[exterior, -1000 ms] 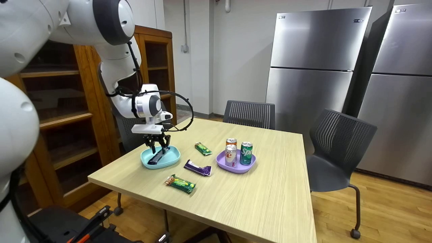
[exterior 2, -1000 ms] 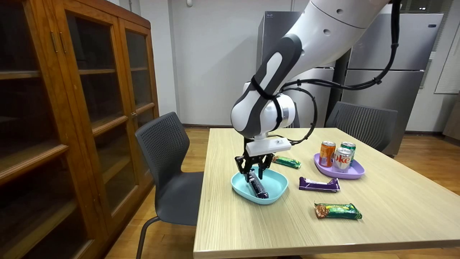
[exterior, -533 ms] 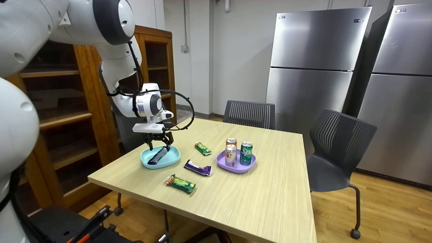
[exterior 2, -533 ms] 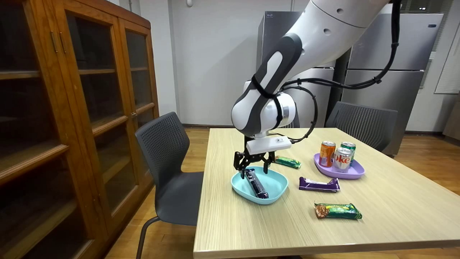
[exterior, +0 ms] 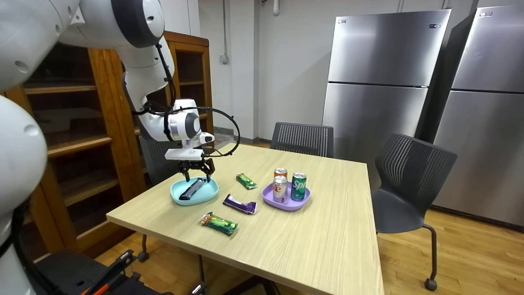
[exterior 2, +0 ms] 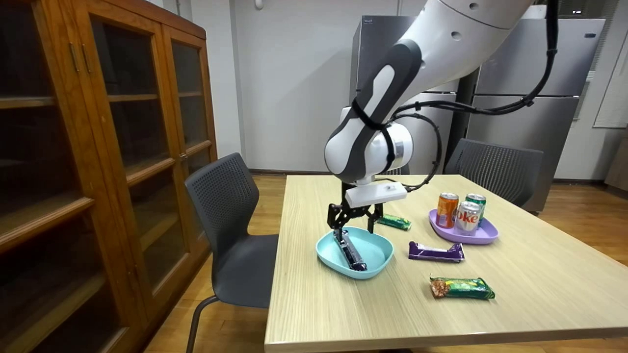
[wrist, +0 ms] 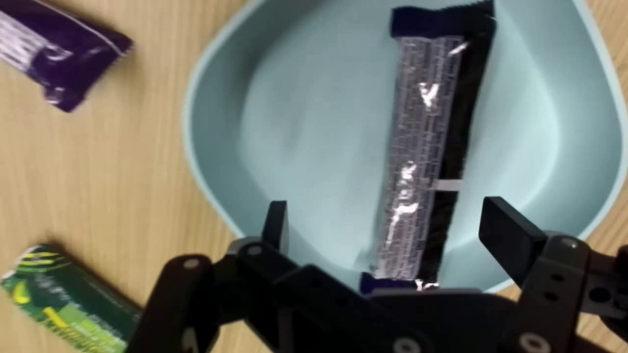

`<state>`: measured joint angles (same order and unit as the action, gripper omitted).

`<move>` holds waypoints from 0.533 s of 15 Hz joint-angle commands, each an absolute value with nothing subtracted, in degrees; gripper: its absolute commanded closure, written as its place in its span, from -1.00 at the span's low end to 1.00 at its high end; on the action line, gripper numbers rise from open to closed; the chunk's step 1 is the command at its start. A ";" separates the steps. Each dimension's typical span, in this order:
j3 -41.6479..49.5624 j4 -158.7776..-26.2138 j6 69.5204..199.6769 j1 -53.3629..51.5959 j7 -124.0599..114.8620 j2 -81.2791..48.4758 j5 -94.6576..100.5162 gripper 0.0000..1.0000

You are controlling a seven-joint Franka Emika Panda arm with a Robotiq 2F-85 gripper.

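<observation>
One dark-wrapped bar [exterior 2: 351, 251] lies in the turquoise tray [exterior 2: 377, 249]; in an exterior view its long axis runs from far left to near right. The gripper [wrist: 384, 208] stands over its far end, fingers apart, clear of it on both sides. Rightward on the table [exterior 2: 319, 314]: two green-wrapped bars [exterior 2: 463, 288], one purple-wrapped bar [exterior 2: 435, 252], and one lilac tray [exterior 2: 487, 234] bearing three cans [exterior 2: 467, 218].
</observation>
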<state>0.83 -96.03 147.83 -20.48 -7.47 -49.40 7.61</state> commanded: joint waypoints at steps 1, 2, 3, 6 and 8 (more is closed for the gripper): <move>1.91 -108.16 150.29 -16.39 -4.06 -38.90 10.14 -1.00; 2.08 -110.14 150.15 -14.95 -2.95 -36.81 10.44 -1.00; 2.43 -112.46 150.34 -13.54 -1.93 -34.59 10.90 -1.00; 2.45 -117.91 150.43 -9.08 2.00 -28.92 11.28 -1.00; 2.19 -113.44 149.20 -9.20 0.40 -32.80 10.78 -1.00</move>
<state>3.06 -113.62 149.37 -10.01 1.00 -32.74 9.94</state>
